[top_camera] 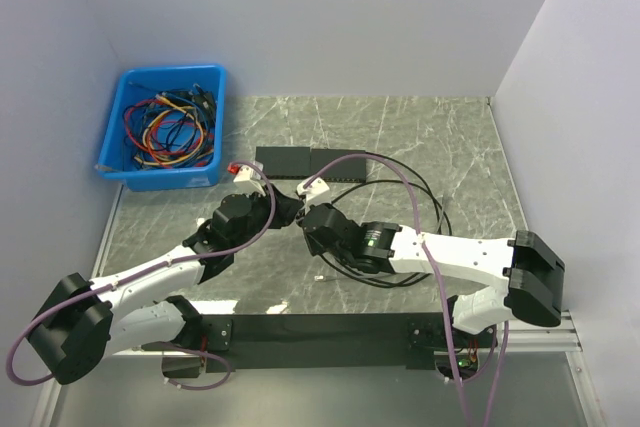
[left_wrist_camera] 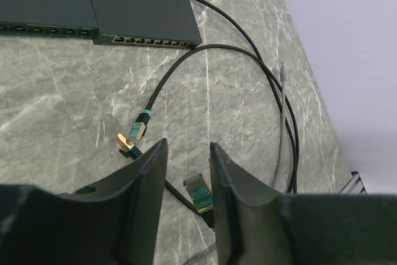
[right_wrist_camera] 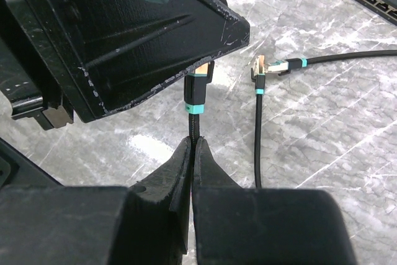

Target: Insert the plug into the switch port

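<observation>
Plug (right_wrist_camera: 198, 86) stands tip-up, held off the desk (top_camera: 450, 147) near its middle, and my right fingers (right_wrist_camera: 177, 175) are pressed together on its black cable (right_wrist_camera: 194, 130) just below the teal collar. My left fingers (left_wrist_camera: 146, 181) stand partly open with the plug between them. In the left wrist view it sits close to the right-hand finger, with a clear gap to the other one, so that arm has hold of nothing. From the right wrist view the plug's gold tip is at the edge of one left finger, and I cannot tell whether they touch. Two switches (top_camera: 310, 162) lie side by side at the far side of the desk, their ports (left_wrist_camera: 155, 41) facing the arms and well apart from the plug. Two spare plugs (left_wrist_camera: 138, 130) with teal collars lie near each other on the marble, between the fingers and the switches, and their black cables loop off to the right. At the far left of the desk sits a blue bin (top_camera: 165, 179) of coloured leads.
</observation>
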Controlling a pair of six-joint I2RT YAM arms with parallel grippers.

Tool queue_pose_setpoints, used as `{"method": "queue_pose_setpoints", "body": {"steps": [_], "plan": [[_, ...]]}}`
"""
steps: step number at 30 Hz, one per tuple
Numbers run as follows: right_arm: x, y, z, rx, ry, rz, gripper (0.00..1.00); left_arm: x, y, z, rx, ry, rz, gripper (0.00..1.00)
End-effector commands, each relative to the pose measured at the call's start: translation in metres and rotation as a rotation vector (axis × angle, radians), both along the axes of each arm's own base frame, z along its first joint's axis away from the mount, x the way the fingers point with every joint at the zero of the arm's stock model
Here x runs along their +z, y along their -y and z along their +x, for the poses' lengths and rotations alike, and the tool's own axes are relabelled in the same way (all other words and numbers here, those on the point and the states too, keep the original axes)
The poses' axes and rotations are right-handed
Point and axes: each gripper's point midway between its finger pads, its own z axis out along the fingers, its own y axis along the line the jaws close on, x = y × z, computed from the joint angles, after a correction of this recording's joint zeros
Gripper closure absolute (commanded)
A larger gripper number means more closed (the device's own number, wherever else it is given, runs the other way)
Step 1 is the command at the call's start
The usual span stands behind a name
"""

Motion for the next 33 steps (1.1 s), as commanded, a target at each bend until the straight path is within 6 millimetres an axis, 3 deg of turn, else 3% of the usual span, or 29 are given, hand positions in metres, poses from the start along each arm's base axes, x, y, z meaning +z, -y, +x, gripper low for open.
{"method": "queue_pose_setpoints", "body": {"steps": [1,9,24,29,33], "plan": [[0.017,-0.009,0.008,-0.04,0.036,0.053,1.0,0.022,0.006,0.001,-0.015,0.044,-0.043,0.59],[0.019,-0.01,0.013,-0.064,0.049,0.046,1.0,0.019,0.008,0.0,-0.029,0.033,-0.047,0.52],[0.02,-0.014,0.02,-0.099,0.064,0.042,1.0,0.022,0.011,-0.005,-0.053,0.036,-0.063,0.61],[0.02,-0.016,0.022,-0.107,0.067,0.052,1.0,0.025,0.013,-0.008,-0.07,0.04,-0.079,0.71],[0.015,-0.017,0.022,-0.108,0.062,0.045,1.0,0.027,0.015,-0.009,-0.088,0.044,-0.079,0.98]]}}
